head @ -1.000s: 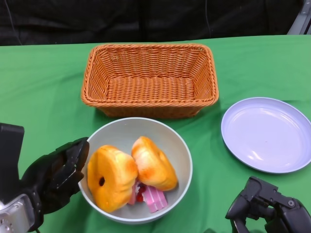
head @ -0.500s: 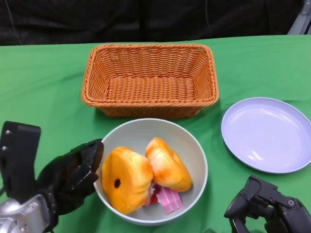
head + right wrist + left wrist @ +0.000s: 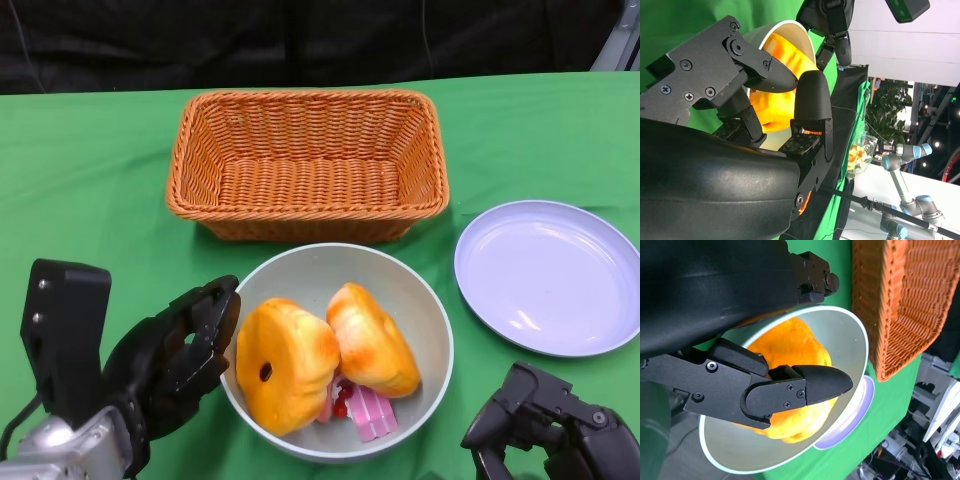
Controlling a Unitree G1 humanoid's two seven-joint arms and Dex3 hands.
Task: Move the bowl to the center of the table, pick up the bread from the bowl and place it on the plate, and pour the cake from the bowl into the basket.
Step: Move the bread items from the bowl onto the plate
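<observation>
Nearest, at lower right: right hand [image 3: 545,425], off the bowl, nothing seen in it, fingers [image 3: 812,100] bent; whether closed or apart, cannot tell. At lower left: left hand [image 3: 170,360] against the outer wall of the grey bowl [image 3: 420,310], fingers [image 3: 215,315] spread and pressed to its rim. Inside the bowl: two orange bread pieces [image 3: 285,365] side by side, pink cake [image 3: 368,412] tucked beneath. Bowl on the green worktop [image 3: 90,180], just before the empty wicker basket [image 3: 305,160]. Lilac plate [image 3: 548,275] off to the right.
</observation>
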